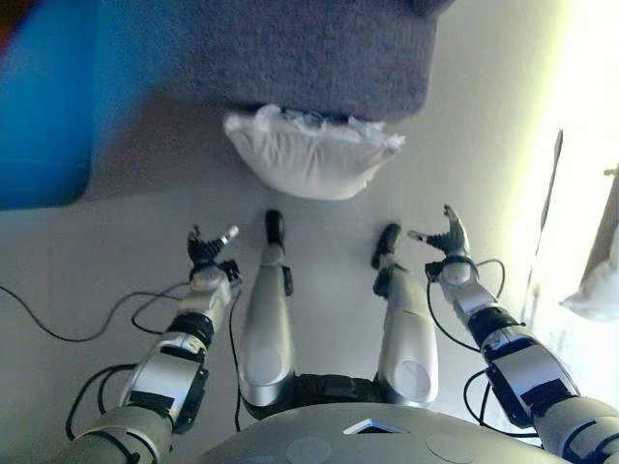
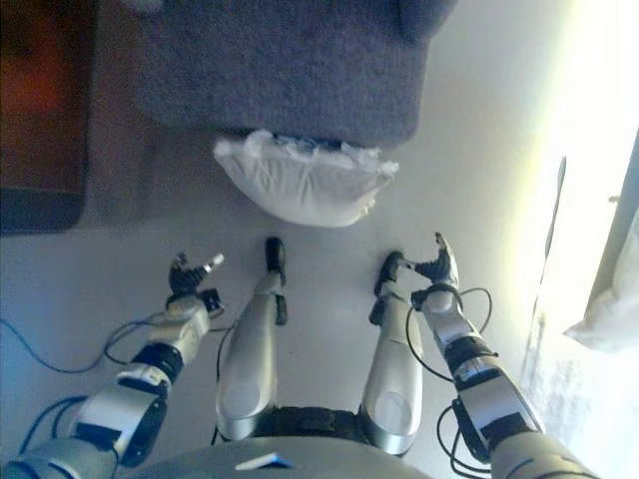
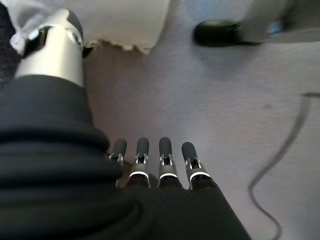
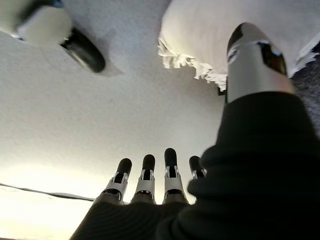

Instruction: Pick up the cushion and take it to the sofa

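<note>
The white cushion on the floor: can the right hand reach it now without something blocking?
Probably yes. The cushion lies against the sofa, and only bare floor separates it from the open right hand.

Both eye views look steeply down from the head onto the floor (image 1: 97, 261); both close wrist views share the cushion's (image 1: 309, 159) edge.

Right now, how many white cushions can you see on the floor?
2. One white cushion lies on the floor against the grey sofa, ahead of both open hands. Another white cushion shows partly at the far right edge; others may be hidden.
</note>
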